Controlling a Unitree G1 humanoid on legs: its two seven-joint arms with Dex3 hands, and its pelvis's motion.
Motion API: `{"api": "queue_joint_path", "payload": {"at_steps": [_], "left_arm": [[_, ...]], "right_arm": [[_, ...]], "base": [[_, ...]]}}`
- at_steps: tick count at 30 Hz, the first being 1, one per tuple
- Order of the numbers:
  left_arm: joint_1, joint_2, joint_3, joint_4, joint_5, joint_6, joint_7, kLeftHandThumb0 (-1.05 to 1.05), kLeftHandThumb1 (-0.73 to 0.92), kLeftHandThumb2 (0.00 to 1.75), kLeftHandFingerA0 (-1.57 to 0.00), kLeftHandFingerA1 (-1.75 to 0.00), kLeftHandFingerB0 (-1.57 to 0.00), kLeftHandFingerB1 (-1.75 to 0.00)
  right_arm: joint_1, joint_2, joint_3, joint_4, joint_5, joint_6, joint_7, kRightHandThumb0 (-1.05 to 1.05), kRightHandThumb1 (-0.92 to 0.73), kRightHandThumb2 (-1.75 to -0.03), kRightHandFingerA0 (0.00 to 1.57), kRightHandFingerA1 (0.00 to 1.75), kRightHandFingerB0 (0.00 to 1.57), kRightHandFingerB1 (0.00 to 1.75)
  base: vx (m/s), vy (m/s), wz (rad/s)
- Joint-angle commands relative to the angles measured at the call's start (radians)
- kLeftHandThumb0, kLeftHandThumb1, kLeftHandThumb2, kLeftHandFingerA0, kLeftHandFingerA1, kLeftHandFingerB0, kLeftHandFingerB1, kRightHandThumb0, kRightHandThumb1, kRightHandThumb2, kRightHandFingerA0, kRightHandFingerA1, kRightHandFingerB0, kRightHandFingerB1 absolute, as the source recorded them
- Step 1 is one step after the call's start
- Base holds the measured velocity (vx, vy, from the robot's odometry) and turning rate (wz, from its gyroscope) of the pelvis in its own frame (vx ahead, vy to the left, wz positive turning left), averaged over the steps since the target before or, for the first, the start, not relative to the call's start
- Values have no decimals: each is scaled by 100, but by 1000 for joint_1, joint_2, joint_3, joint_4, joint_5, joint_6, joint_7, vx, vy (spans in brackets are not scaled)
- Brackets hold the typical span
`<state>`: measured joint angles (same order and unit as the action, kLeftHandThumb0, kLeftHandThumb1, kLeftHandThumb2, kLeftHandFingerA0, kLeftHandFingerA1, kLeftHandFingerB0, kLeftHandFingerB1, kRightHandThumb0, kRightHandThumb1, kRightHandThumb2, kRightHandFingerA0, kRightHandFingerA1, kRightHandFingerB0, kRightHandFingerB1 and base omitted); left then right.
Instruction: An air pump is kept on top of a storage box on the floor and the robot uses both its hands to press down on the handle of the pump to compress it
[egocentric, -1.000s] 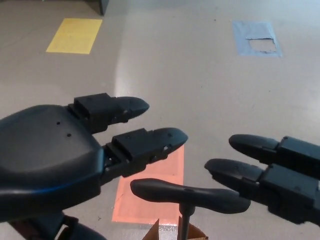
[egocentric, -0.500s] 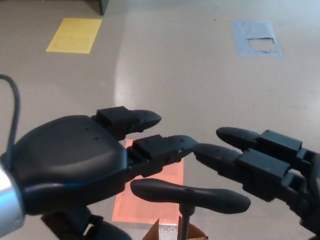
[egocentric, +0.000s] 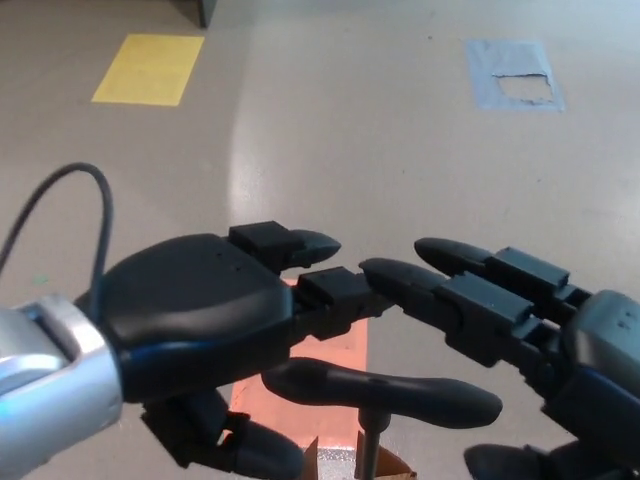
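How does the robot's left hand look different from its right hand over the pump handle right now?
The left hand shows its broad smooth back; the right hand shows mostly jointed fingers. A silver wrist cuff is visible behind the left hand, while the right hand's wrist is out of frame. Both are black and open, fingers stretched toward each other above the pump handle.

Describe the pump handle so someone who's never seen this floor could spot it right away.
Find the orange floor patch at the bottom centre. Across it, under the left hand and right hand, runs the handle, a smooth black crossbar. Unlike the jointed fingers, it sits on a thin upright rod.
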<state>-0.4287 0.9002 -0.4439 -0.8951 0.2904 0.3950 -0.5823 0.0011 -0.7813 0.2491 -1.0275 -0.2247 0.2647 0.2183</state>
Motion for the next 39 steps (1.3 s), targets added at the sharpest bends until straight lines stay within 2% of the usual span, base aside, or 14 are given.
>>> {"api": "queue_joint_path", "payload": {"at_steps": [1,5,13,14,15,16,17,25,37,38,39], "left_arm": [[-13,-132,-145,150,338,167,22,-92,69,108,0,-22,0,-14],[19,-189,-176,187,416,173,71,-85,67,106,-2,-32,-1,-20],[61,-300,-223,237,478,235,103,-85,63,101,-2,-34,-1,-18],[62,-306,-227,244,488,232,100,-84,64,102,-2,-34,-1,-19],[62,-314,-231,253,497,228,97,-83,64,102,-2,-34,0,-19],[63,-317,-231,255,500,226,96,-83,64,102,-2,-34,0,-19],[61,-325,-238,264,511,225,87,-85,66,105,-1,-33,0,-19],[76,-371,-232,279,531,251,65,-86,63,101,-2,-32,-1,-18],[108,-393,-212,293,599,277,-2,-85,59,99,-1,-31,0,-16],[108,-395,-212,298,612,288,-16,-83,56,96,-1,-31,0,-16],[107,-396,-214,303,626,298,-30,-83,56,96,-1,-31,0,-16]], "right_arm": [[-65,143,172,66,-411,320,33,-85,-81,-111,0,16,0,16],[-61,186,210,97,-484,337,35,-87,-82,-111,0,14,0,14],[-65,251,268,176,-580,368,43,-82,-77,-108,0,18,0,18],[-65,259,272,184,-585,371,43,-76,-89,-68,0,9,0,14],[-64,268,276,198,-590,372,39,-79,-71,-88,0,9,0,14],[-64,272,278,201,-593,372,39,-79,-71,-88,0,9,0,14],[-62,282,281,226,-598,377,32,-84,-78,-109,0,17,0,18],[-62,343,300,297,-678,399,15,-81,-76,-110,0,20,0,21],[-71,409,304,358,-768,448,59,-81,-87,-115,0,16,0,16],[-73,416,308,369,-792,458,68,-76,-79,-94,0,5,0,10],[-74,422,312,378,-813,466,75,-76,-79,-94,0,5,0,10]], "base": [[0,0,0],[0,0,0],[0,0,0],[0,0,0],[0,0,0],[0,0,0],[0,0,0],[0,0,0],[0,0,0],[0,0,0],[0,0,0]]}}
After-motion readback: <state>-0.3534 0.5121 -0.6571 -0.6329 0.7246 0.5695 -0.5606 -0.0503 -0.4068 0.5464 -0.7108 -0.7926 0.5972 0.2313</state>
